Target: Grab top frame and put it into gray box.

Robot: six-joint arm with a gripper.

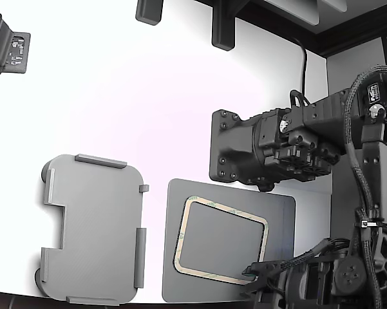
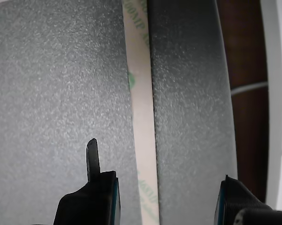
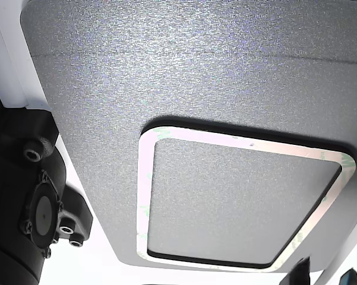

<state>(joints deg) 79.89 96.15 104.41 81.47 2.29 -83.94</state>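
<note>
We are hovering our claw (image 2: 164, 199) low over the near edge of the top frame (image 1: 221, 240), with its two fingers standing apart and nothing between them but the frame's strip. In the wrist view one dark finger is sitting over the inner side of the beige strip and the other over the outer side, so the strip is running straight through the gap, its length crossing the line between the fingers. That is the relation the coming grab turns on, we judge: the frame lies directly beneath us, not off to a side, and a short drop should bracket it.

The frame is lying flat on the dark gray mat (image 1: 280, 212), which is resting on the white tabletop (image 1: 148, 96). The gray box (image 1: 93, 228) is sitting well apart, toward the exterior view's left of the mat, and is holding nothing. A second arm (image 1: 270, 148) is hanging above the mat's far edge, not touching the frame.
</note>
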